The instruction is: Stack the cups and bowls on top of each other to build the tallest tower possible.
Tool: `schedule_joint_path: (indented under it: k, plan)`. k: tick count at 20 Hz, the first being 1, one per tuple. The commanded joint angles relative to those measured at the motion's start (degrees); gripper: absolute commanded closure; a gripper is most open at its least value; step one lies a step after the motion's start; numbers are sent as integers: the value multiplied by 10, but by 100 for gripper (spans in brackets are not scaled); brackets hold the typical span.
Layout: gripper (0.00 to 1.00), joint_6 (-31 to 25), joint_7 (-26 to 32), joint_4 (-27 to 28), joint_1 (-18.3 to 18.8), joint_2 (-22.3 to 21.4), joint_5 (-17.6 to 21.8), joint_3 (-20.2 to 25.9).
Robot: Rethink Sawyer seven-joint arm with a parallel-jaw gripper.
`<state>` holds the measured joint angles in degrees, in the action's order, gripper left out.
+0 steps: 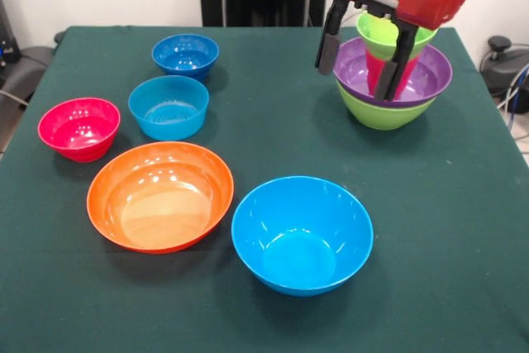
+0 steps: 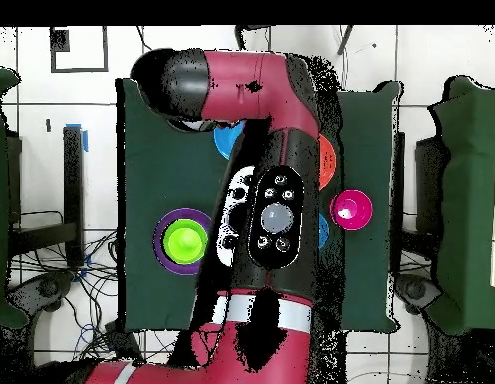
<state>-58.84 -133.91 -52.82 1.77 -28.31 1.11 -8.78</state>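
I am watching the gripper point(image 1: 364, 55) hanging over the tower point(image 1: 393, 80) at the table's point(image 1: 264, 303) far right in the front view. Its two dark fingers point(image 1: 330, 39) are standing apart, one left of the stack's rim and one crossing in front of the red cup point(image 1: 383, 72); they are spread wide and I cannot see them pressing on anything, so I am reading the pincer as empty. The tower is sitting as a large lime-green bowl point(image 1: 382, 113) at the base, the wide purple bowl point(image 1: 430, 78) nested in it, the red cup standing in that, and a small lime-green piece point(image 1: 382, 35) topping it; the red arm housing is cutting off that piece's far rim, so I cannot tell whether it is a small bowl or a cup. The other bowls are lying loose on the left and near side: a dark blue bowl point(image 1: 185, 55), a small light blue bowl point(image 1: 169, 107), a pink-red bowl point(image 1: 79, 128), the large orange bowl point(image 1: 160, 196) and the large light blue bowl point(image 1: 302, 234), the last two nearly touching. In the overhead view the arm point(image 2: 276, 215) is covering most of the cloth; I am making out only the tower's green top ringed by purple, the pink-red bowl, and slivers of blue and orange showing at the arm's edges.
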Motion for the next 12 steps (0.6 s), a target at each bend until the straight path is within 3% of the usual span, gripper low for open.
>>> schedule_joint_path:
  k: [1, 6, 12]
  plan:
    - [0, -116, 82, -9, 29, -4, 1, 56]
    - [0, -53, 92, -56, 45, -1, 6, 58]
    - [0, -52, 145, -80, 78, -3, 13, 72]
